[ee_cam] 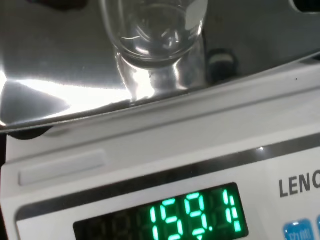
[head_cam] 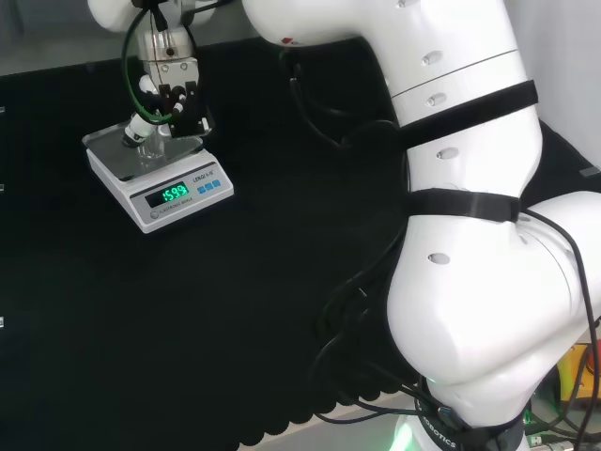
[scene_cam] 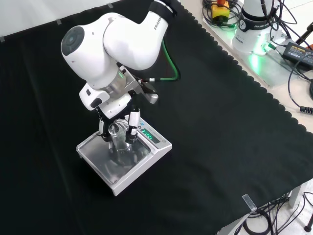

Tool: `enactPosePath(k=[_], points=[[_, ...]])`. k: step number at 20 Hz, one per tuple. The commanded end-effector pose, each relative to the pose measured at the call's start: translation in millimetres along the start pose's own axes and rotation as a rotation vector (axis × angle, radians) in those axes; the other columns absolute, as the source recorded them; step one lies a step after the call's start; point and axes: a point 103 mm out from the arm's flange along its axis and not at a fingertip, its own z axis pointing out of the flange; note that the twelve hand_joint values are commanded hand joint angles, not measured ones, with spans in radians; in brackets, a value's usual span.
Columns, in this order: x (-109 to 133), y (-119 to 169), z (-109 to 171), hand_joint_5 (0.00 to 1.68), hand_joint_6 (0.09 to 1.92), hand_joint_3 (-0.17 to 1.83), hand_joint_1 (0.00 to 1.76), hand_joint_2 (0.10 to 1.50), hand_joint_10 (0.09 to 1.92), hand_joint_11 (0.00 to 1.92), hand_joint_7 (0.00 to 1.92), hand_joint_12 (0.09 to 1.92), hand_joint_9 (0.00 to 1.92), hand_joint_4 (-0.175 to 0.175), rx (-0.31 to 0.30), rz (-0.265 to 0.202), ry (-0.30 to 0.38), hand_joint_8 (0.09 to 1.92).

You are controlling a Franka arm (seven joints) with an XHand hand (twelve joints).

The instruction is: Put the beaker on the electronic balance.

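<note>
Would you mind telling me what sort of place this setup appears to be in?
Most likely a robotics lab set up for chemistry-style bench work: a clear glass beaker stands on an electronic balance, the hand around it, on a bench draped in black cloth, with cables and power gear beside it.

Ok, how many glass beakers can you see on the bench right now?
1. The beaker stands on the scale's metal pan, with the robot hand around it. Clear glass is hard to spot on the black cloth, so another could go unseen.

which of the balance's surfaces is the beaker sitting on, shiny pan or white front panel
The beaker stands on the shiny metal pan, behind the white front panel carrying the lit green display.
</note>
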Motion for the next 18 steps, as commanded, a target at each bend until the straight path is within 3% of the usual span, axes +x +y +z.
enactPosePath(k=[1,2,4,10,11,12,14,15,16,18], points=[[-3,-7,-9,0.26,0.34,-0.12,0.56,0.82,0.09,0.54,0.75,1.33,0.88,-0.055,0.196,-0.010,-0.042,0.09],[-4,-8,-10,0.13,0.19,-0.11,0.49,0.79,0.09,0.31,0.51,1.41,0.61,-0.047,0.194,-0.010,-0.043,0.09],[-7,-11,-11,0.03,0.09,-0.10,0.41,0.75,0.09,0.08,0.26,1.45,0.31,-0.035,0.194,-0.017,-0.028,0.09],[-29,-24,-27,0.00,0.09,-0.06,0.37,0.71,0.09,0.00,0.10,1.29,0.11,-0.021,0.194,-0.040,0.042,0.09],[-34,-28,-32,0.00,0.09,-0.06,0.37,0.70,0.09,0.00,0.09,1.28,0.11,-0.020,0.177,-0.058,0.101,0.09],[-42,-34,-39,0.00,0.09,-0.05,0.36,0.70,0.09,0.00,0.10,1.26,0.11,-0.020,0.161,-0.102,0.220,0.09],[-56,-46,-54,0.01,0.09,-0.05,0.36,0.70,0.09,0.00,0.15,1.26,0.16,-0.029,0.147,-0.218,0.476,0.09],[-61,-54,-61,0.04,0.09,-0.03,0.36,0.70,0.13,0.00,0.17,1.30,0.17,-0.037,0.144,-0.274,0.566,0.11],[-68,-62,-70,0.08,0.09,-0.02,0.36,0.69,0.32,0.00,0.16,1.34,0.13,-0.043,0.143,-0.327,0.632,0.25],[-83,-82,-90,0.16,0.09,-0.01,0.37,0.69,0.69,0.00,0.11,1.43,0.05,-0.056,0.131,-0.391,0.698,0.54]])
